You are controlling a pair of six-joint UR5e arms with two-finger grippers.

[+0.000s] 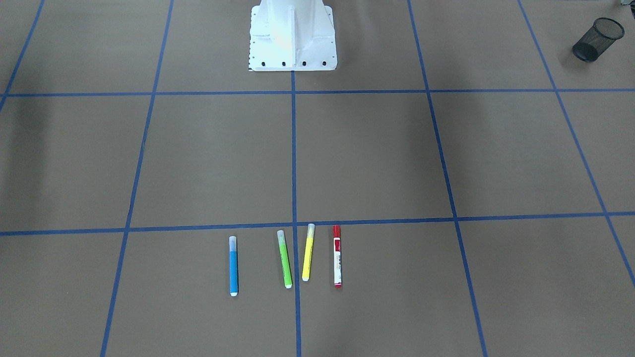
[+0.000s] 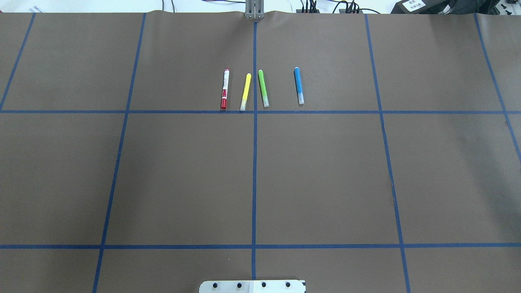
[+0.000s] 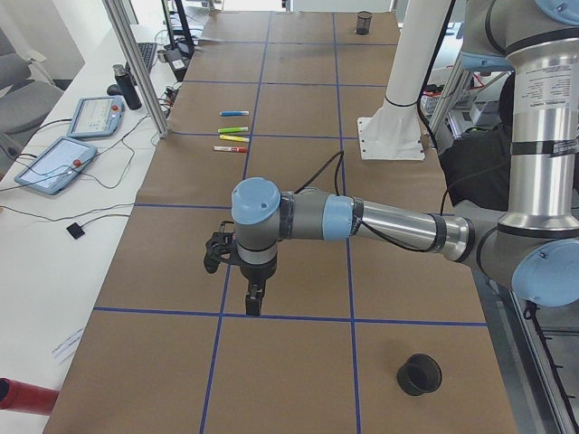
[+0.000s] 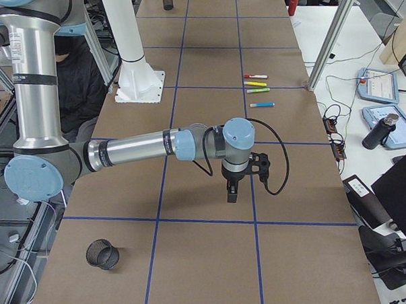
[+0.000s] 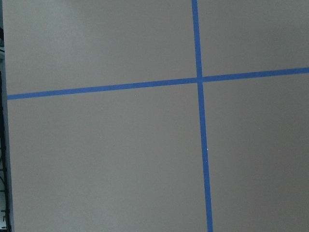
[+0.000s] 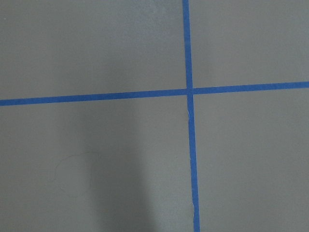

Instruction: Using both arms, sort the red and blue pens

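Step in hand, as judged: approach. All markers lie on the bench [image 2: 325, 183], none gripped.

The left gripper [image 3: 256, 303] hangs fingers-down over the bench's left end, and the right gripper [image 4: 232, 194] does so over the right end. The opening of either cannot be determined.

Row near the far edge, mid-bench, overhead view:
- red marker [image 2: 224, 88]
- yellow marker [image 2: 246, 92], just beside it
- green marker [image 2: 263, 88]
- blue marker [image 2: 298, 85], set apart

Assign the left gripper to red and the right gripper to blue. Close across mid-barrel, clear of yellow.

Count:
- Four markers, one per colour.
- Two cups: left-end mesh cup [image 3: 419, 373] and right-end mesh cup [image 4: 101, 253].
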